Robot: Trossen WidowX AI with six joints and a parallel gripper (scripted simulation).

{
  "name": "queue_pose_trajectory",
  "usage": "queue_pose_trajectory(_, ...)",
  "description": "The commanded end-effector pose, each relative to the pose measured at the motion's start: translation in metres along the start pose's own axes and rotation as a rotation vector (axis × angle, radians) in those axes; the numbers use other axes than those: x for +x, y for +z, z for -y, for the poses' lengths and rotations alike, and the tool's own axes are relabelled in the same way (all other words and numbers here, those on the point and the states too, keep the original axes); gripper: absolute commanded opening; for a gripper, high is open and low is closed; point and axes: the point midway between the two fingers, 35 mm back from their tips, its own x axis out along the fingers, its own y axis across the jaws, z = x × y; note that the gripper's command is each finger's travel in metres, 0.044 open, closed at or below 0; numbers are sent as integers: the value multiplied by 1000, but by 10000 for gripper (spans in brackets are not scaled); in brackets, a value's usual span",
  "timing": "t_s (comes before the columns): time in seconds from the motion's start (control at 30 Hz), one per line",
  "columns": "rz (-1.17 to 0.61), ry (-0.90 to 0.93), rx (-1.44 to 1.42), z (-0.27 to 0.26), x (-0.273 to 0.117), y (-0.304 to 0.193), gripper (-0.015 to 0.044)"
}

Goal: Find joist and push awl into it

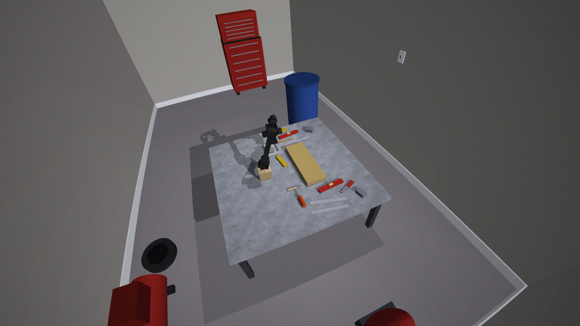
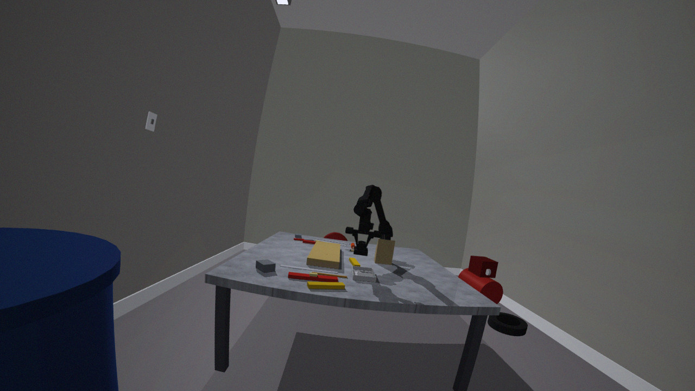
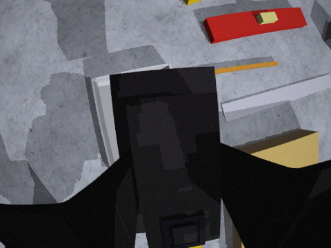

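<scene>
My gripper [image 2: 360, 242] [image 3: 171, 148] is shut on the black, boxy stud finder [image 2: 360, 251] [image 3: 155, 83] and holds it in the air. In the wrist view it covers most of the white tray [image 3: 107, 120] [image 2: 364, 279], whose left wall and back edge show. The tan floor panel [image 1: 306, 164] [image 2: 324, 253] [image 3: 296, 151] lies beside the tray. An orange-handled tool [image 1: 301, 201] and a small tan-handled tool [image 1: 292, 188] lie near the panel's front end. They are too small to tell which is the awl. The fingertips are hidden in the top view.
The arm stands on a wooden block [image 1: 265, 174] [image 2: 384, 251]. A yellow block [image 1: 281, 160] [image 2: 354, 261] lies between it and the panel. Beyond the tray are a red level [image 1: 288, 134] [image 2: 312, 277] [image 3: 234, 29], an orange stick [image 3: 248, 67] and a metal strip [image 3: 276, 97].
</scene>
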Motion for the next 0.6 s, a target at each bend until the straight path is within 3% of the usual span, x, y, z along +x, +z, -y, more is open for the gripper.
queue_pose_trajectory(0.0,-23,24,-83,-30,17,8,0)
queue_pose_trajectory(0.57,-25,24,-86,-29,51,0,0)
